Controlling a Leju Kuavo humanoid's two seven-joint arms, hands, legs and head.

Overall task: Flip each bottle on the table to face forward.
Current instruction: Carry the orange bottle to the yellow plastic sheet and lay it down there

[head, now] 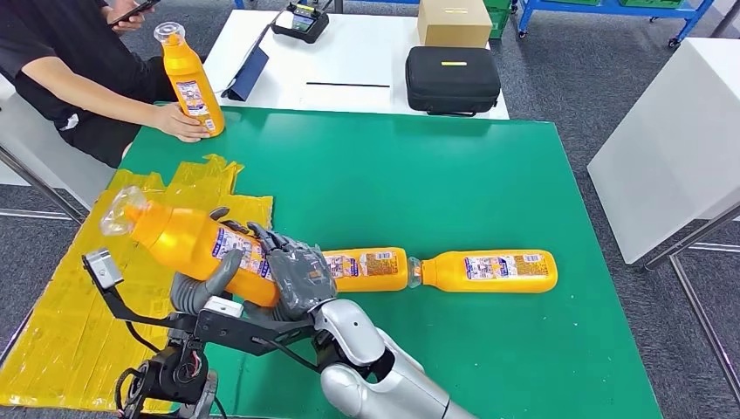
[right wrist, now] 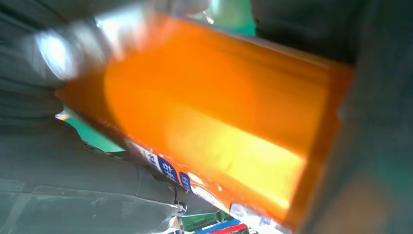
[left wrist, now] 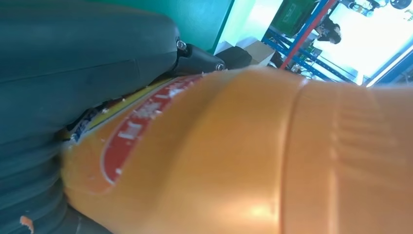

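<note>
Orange bottle [head: 188,243], held above the near-left part of the green table [head: 419,175], lies tilted with its long axis running from about 10 o'clock to 4 o'clock; its clear cap [head: 118,212] points to 10 o'clock, over the yellow sheet [head: 65,305]. Both hands grip its body: the left hand [head: 205,284] from below, thumb up against the label, and the right hand [head: 297,271] wrapped over the base end. In both wrist views the bottle is blurred at close range, and its base is covered by fingers [head: 270,240].

Two further orange bottles lie flat on the table, long axes along 3 to 9 o'clock. The middle bottle [head: 371,268] is partly hidden behind the right hand; its base end touches the cap end of the right-hand bottle [head: 493,271], which is fully visible.

At 11 o'clock, a fourth bottle [head: 188,83] stands upright at the table's far-left edge, steadied by a person's hand [head: 179,122].

Beyond, a white table [head: 349,61] carries a black case [head: 452,78], a cardboard box [head: 454,22] cut off by the frame, and a tablet [head: 249,74].
</note>
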